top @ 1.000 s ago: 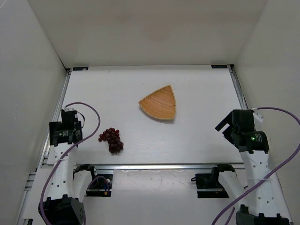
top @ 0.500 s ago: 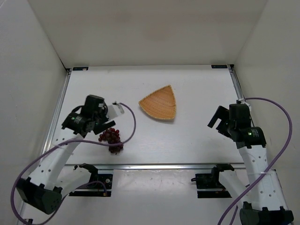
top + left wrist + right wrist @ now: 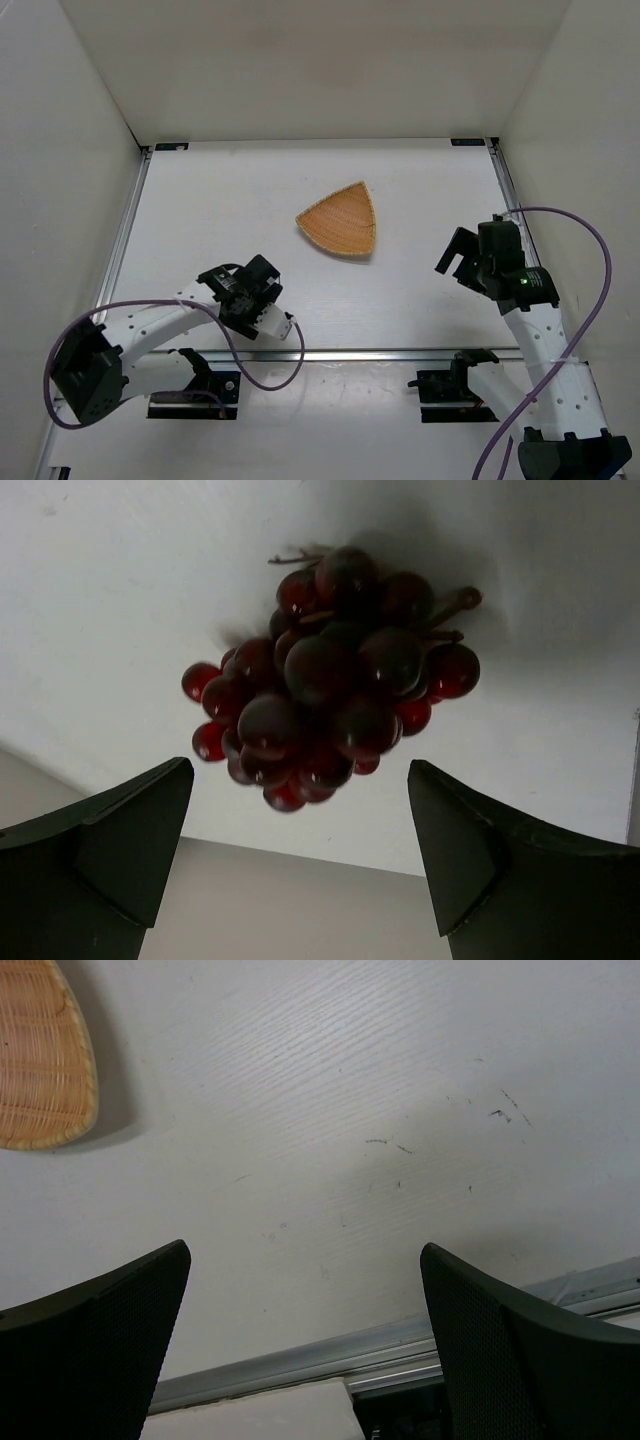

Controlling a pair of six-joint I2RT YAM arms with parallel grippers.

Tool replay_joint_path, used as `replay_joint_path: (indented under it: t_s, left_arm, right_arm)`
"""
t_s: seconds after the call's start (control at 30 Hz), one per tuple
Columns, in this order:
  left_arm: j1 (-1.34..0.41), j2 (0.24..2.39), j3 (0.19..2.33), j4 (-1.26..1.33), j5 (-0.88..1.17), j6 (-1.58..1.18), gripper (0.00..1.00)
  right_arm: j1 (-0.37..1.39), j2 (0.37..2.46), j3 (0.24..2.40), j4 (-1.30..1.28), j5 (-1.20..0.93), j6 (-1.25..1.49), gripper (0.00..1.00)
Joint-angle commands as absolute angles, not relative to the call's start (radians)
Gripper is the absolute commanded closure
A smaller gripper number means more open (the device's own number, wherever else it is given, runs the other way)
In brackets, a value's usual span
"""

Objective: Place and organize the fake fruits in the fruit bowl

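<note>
The bunch of dark red-purple grapes (image 3: 335,685) lies on the white table, seen in the left wrist view just ahead of my open left gripper (image 3: 300,825). Its two fingers stand apart, one on each side of the bunch, and do not touch it. In the top view my left gripper (image 3: 248,293) covers the grapes near the table's front edge. The woven wicker fruit bowl (image 3: 340,222) sits at the table's middle with nothing in it. Its edge shows in the right wrist view (image 3: 40,1060). My right gripper (image 3: 460,260) is open and empty (image 3: 305,1260) to the right of the bowl.
A metal rail (image 3: 380,353) runs along the table's front edge, also seen in the right wrist view (image 3: 400,1355). White walls close in the left, right and back sides. Purple cables loop beside both arms.
My left arm has swung from the left edge in over the grapes, which now lie under its gripper. My right gripper has crept left and forward towards the bowl.
</note>
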State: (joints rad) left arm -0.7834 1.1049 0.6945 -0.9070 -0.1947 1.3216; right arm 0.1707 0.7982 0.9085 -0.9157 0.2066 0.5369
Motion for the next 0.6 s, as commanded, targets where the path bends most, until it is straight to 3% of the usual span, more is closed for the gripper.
replay_joint_path:
  t_s: [0.0, 0.23, 0.3, 0.4, 0.57]
  left_arm:
    - [-0.804, 1.178, 0.690, -0.861, -0.166, 1.375, 0.00]
    - [-0.804, 1.380, 0.791, -0.816, -0.115, 1.192, 0.04]
    - [-0.804, 1.390, 0.801, -0.816, -0.115, 1.171, 0.23]
    - [-0.804, 1.390, 0.837, -0.837, -0.124, 1.120, 0.45]
    - [-0.793, 1.437, 1.045, -0.963, -0.124, 0.967, 0.58]
  right_arm:
    - [0.175, 0.784, 0.888, -0.905, 0.207, 0.549, 0.00]
    - [0.175, 0.784, 0.879, -0.905, 0.207, 0.558, 0.00]
    - [0.175, 0.795, 0.879, -0.905, 0.207, 0.558, 0.00]
    - [0.175, 0.805, 0.879, -0.905, 0.207, 0.558, 0.00]
    - [0.175, 0.825, 0.879, -0.894, 0.207, 0.558, 0.00]
